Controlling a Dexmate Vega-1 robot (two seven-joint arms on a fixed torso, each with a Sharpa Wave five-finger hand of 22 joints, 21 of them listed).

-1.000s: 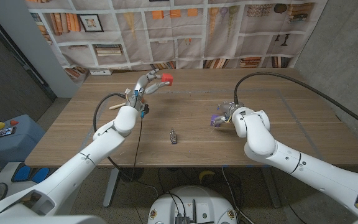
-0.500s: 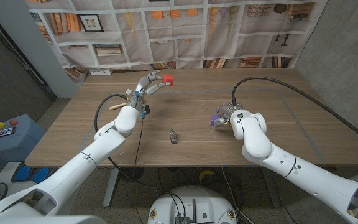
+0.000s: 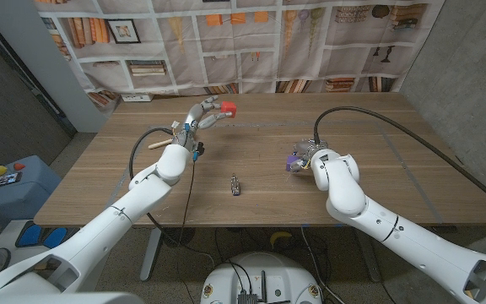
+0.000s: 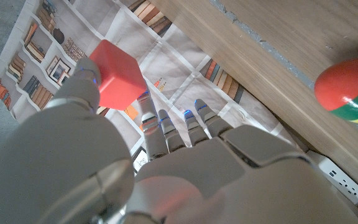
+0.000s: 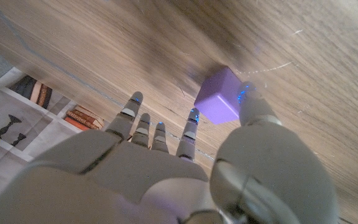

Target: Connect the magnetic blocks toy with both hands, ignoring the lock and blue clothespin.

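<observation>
One block held: from the head I see my left hand (image 3: 202, 112) pinching the red block (image 3: 227, 107) above the far table (image 3: 251, 194), my right hand (image 3: 309, 156) lower; its wrist shows the purple block (image 5: 220, 96) between open fingers, not yet gripped

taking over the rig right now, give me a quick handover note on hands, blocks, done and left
Left hand: pinches the red block at the table's far side, lifted off the wood.
Right hand: still open around the purple block on the table, right of centre.
Done: only the red block picked up, in the left hand.
Left: bring the blocks together; they are well apart and not joined.
Ignore: the lock lies at mid-table near the front edge. A clothespin can't be made out.
</observation>
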